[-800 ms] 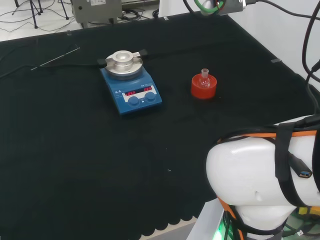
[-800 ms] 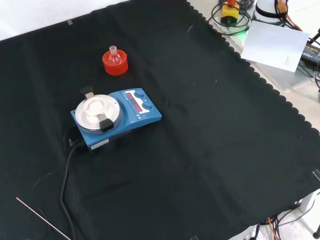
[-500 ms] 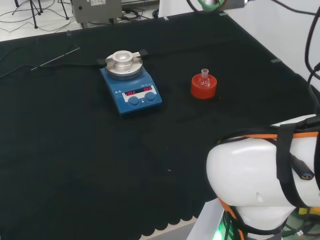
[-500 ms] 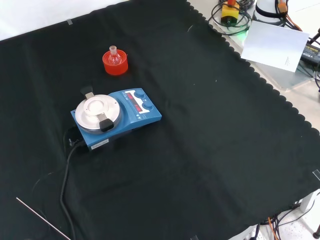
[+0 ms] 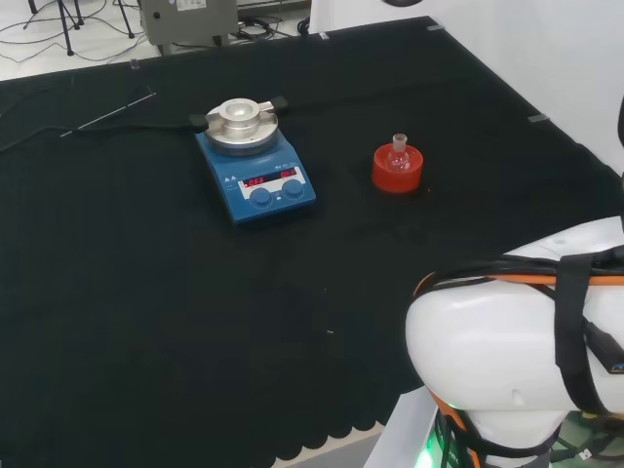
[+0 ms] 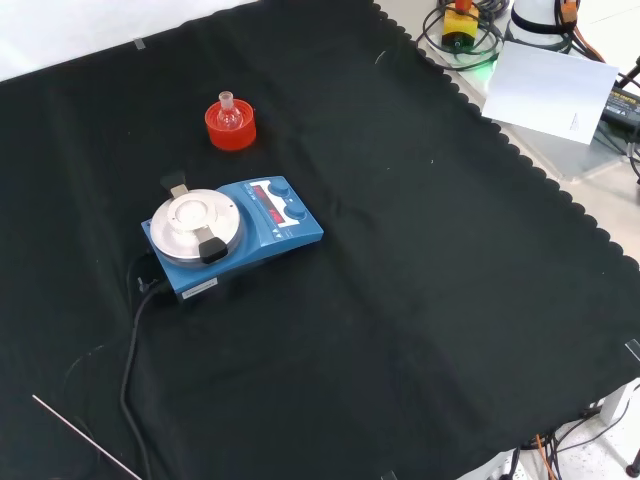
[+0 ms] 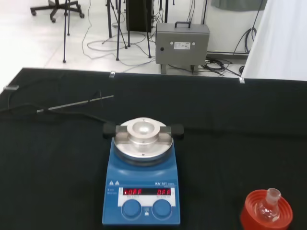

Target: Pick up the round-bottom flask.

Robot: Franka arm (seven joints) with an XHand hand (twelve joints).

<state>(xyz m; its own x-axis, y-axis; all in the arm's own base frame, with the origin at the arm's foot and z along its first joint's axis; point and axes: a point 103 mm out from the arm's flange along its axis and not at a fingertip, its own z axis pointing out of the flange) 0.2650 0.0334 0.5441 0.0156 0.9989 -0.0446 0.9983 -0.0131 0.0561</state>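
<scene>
so the flask [image 5: 398,148] is just sitting upright in its red stand [image 5: 397,172] on the tabletop [image 5: 146,292], neck up, nothing touching it. it's clear glass with a short neck, and the round bottom is sunk into the ribbed ring. can't make out anything inside it.

in the head view, the stand is at about 3 o'clock from the blue stirrer [image 5: 256,178], near it but with a clear strip of black cloth between them. in the front view the flask [image 6: 229,112] and stand [image 6: 231,127] are at roughly 12 o'clock from the stirrer [image 6: 232,236], so farther up the cloth. the stirrer has a round silver plate [image 6: 194,223] on top, two knobs and a lit red display on its front, and a black cable [image 6: 130,370] trailing off it toward 6 o'clock in the front view.

there's also a thin rod [image 5: 108,115] lying flat on the cloth, across the stirrer's cable, at about 10 o'clock from the stirrer in the head view.

from the wrist view you get the stirrer [image 7: 142,188] square on, with the flask [image 7: 268,207] in its stand [image 7: 266,216] beside it.

robot hand: can't tell how it's set. the big white arm link [image 5: 517,351] sits at 5 o'clock in the head view, well away from the flask.
</scene>
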